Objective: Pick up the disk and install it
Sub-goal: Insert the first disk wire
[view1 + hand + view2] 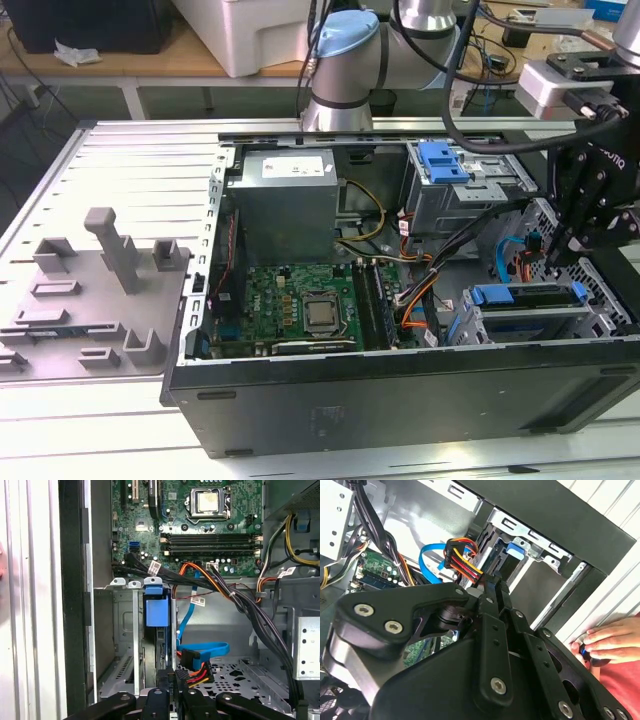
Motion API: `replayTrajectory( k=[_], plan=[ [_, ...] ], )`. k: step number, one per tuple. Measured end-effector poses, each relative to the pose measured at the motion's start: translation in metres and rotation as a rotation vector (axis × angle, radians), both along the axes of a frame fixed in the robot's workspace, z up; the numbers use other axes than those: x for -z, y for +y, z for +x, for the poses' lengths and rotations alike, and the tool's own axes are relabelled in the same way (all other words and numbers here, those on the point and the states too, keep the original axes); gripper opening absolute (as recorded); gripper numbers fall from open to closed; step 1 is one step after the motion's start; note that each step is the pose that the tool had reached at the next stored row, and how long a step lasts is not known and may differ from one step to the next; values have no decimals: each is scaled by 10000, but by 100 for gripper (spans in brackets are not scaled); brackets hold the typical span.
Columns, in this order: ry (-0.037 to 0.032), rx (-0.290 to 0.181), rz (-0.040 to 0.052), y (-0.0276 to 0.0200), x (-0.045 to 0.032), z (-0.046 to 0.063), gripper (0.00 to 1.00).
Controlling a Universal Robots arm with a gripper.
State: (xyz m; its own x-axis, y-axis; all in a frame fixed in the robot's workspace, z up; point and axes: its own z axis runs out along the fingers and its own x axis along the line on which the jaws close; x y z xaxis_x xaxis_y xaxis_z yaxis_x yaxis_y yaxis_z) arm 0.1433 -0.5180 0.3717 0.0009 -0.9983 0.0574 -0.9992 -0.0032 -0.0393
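We see the disk (pixel 525 300) seated in its drive bay at the case's near right corner — blue bracket (pixel 154 611) up — with the gripper (pixel 578 238) just above it, jaws closed on the power plug.

1. Black gripper (pixel 590 215), its linkage dotted with silver screws in the second wrist view.
2. Blue bracket on the disk (pixel 154 611); silver edge below it.
3. Green motherboard (pixel 300 300) with a silver socket.
4. Blue flat cable (pixel 202 648); red, orange, yellow and black wires (pixel 462 560) at the plug.
5. Grey power-supply box (pixel 285 200), white sticker.
6. Black case (pixel 400 400).
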Motion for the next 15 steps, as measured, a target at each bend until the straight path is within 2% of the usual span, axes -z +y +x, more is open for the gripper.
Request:
replayTrajectory(
  k=[15],
  plan=[
    [-29, -249, 0, -26, 28, 1, 17]
  ],
)
